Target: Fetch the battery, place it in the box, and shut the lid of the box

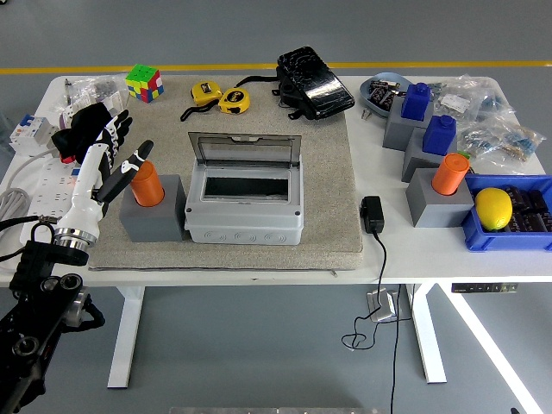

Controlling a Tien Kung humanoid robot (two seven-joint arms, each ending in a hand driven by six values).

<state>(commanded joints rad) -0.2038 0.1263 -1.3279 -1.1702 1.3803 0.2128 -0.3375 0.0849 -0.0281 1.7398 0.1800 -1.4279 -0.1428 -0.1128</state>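
L hand (pixel 102 138) by 1 orange battery (pixel 147 184)

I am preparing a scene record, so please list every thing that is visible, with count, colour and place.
box: 1, grey, lid open, mat centre
batteries: 2 orange, one in grey holder at left, one at right; 2 blue on holders, far right
holders: 4, grey
tape measures: 2, yellow, far side
cube: 1, multicoloured, far left
pouch: 1, black, far centre
bin: 1, blue, right, with yellow fruit
adapter: 1, black
left hand: fingers beside left orange battery
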